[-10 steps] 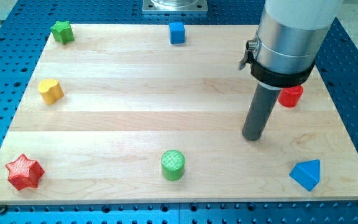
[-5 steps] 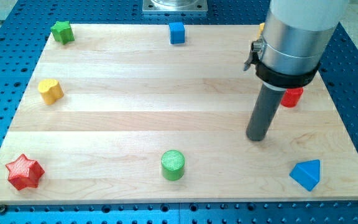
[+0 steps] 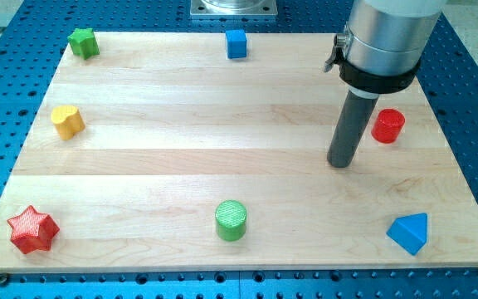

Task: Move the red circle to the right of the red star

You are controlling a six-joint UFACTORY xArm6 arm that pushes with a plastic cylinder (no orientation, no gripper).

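The red circle point(image 3: 387, 125) is a short red cylinder near the board's right edge, at mid height. The red star point(image 3: 32, 230) lies at the board's bottom left corner, far from it. My tip point(image 3: 339, 163) rests on the board left of and a little below the red circle, apart from it by a small gap. The arm's grey body hides the board's top right corner.
A green cylinder point(image 3: 231, 220) sits at bottom centre. A blue triangular block point(image 3: 410, 232) lies at bottom right. A yellow block point(image 3: 67, 121) is at the left, a green block point(image 3: 82, 41) at top left, a blue cube point(image 3: 236, 43) at top centre.
My tip has moved up the view, away from the bottom edge. The red circle is now fully uncovered to its right. No block has moved.
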